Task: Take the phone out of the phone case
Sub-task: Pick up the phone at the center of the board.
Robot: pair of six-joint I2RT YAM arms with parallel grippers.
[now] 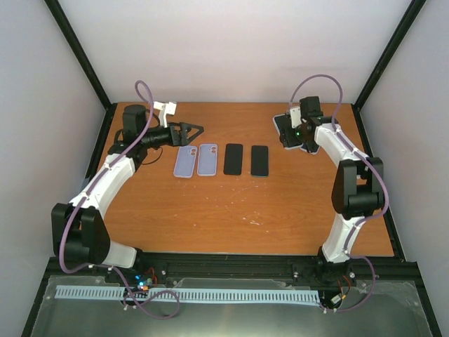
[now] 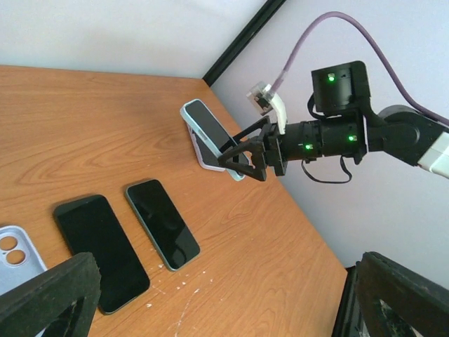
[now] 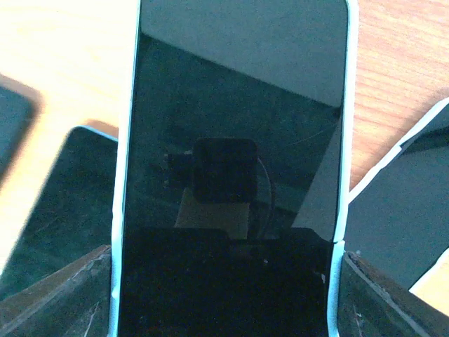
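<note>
Right claw (image 2: 242,160) clamped across cased phone (image 3: 231,140) near one end, long axis running to 12 o'clock in its wrist view; left claw (image 1: 191,132) apart, well off at 9 o'clock.

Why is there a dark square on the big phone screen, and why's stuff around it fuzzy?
Right wrist view: the shiny screen of the cased phone likely mirrors the camera as that square; the phone on its left is out of focus. Left wrist view: crisp. Top view: table evenly lit.
</note>
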